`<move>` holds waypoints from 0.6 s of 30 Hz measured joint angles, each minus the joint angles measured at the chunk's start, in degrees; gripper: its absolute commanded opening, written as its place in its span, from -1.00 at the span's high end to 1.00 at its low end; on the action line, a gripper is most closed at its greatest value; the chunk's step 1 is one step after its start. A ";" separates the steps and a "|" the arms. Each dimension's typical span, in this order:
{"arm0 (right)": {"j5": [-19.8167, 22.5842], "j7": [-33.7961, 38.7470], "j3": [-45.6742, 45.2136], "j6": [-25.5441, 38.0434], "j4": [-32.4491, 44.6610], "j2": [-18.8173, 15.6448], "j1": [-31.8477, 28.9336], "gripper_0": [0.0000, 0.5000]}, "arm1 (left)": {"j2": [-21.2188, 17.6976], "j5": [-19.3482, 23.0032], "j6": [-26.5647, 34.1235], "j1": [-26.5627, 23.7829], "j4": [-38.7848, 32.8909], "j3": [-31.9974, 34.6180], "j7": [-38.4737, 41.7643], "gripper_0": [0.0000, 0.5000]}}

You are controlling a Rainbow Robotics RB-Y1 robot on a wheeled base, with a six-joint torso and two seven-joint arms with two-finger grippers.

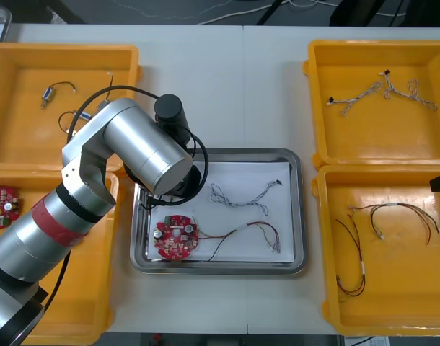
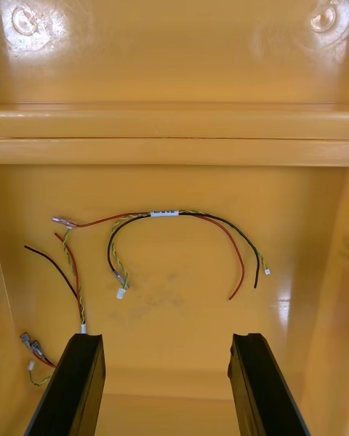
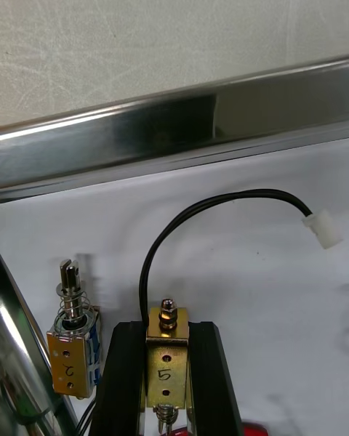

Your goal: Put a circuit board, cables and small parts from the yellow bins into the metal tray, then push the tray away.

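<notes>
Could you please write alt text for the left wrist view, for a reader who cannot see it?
The left gripper has its fingers shut on a small metal part marked 5, over the white inside of the metal tray. The part's black cable curves up to a white plug. A second small metal part lies beside one finger.

Ahead of left fingers (image 3: pixel 123 378), tray rim (image 3: pixel 174 127); small metal part (image 3: pixel 70 338) beside.

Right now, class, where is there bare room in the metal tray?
Free: the white patch between the twisted blue-and-white cable and the shiny metal tray's far rim. Crowded: the left side, where the left end effector holds a small metal part near the round red circuit board.
</notes>
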State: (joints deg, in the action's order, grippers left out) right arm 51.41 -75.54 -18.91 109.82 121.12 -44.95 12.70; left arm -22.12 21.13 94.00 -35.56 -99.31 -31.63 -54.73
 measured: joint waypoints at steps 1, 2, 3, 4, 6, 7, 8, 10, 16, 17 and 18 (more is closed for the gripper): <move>0.00 0.00 0.00 0.00 0.00 0.00 0.00 -1.00 | 0.01 0.00 0.00 0.00 0.00 -0.02 0.00 -0.43; 0.00 0.00 0.00 0.00 0.00 0.00 0.00 -1.00 | 0.02 0.00 0.00 0.00 0.01 -0.05 0.00 -0.71; 0.00 0.00 0.00 0.00 0.00 0.00 0.00 -1.00 | 0.03 0.00 0.00 0.00 0.01 -0.09 0.01 -0.88; 0.00 0.00 0.00 0.00 0.00 0.00 0.00 -1.00 | 0.04 0.00 0.00 0.00 0.01 -0.09 0.02 -0.95; 0.00 0.00 0.00 0.00 0.00 0.00 0.00 -1.00 | 0.06 0.00 -0.02 0.00 0.01 -0.09 0.03 -1.00; 0.00 0.00 0.00 0.00 0.00 0.00 0.00 -1.00 | 0.07 0.00 -0.05 0.00 0.02 -0.09 0.05 -1.00; 0.00 0.00 0.00 0.00 0.00 0.00 0.00 -1.00 | 0.07 0.00 -0.07 0.00 0.02 -0.09 0.08 -1.00; 0.00 0.00 0.00 0.00 0.00 0.00 0.00 -1.00 | 0.08 0.00 -0.13 0.00 0.02 -0.09 0.22 -1.00; 0.00 0.00 0.00 0.00 0.00 0.00 0.00 -1.00 | 0.09 0.12 -0.21 0.00 0.00 -0.09 0.26 -1.00; 0.00 0.00 0.00 0.00 0.00 0.00 0.00 -1.00 | 0.09 0.21 -0.21 0.00 -0.02 -0.09 0.26 -1.00; 0.00 0.00 0.00 0.00 0.00 0.00 0.00 -1.00 | 0.09 0.34 -0.13 0.00 -0.08 -0.07 0.26 -1.00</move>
State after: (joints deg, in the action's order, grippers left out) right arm 51.40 -75.54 -18.91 109.82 121.12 -44.95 12.70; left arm -22.03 21.46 93.87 -35.56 -99.39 -31.71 -54.47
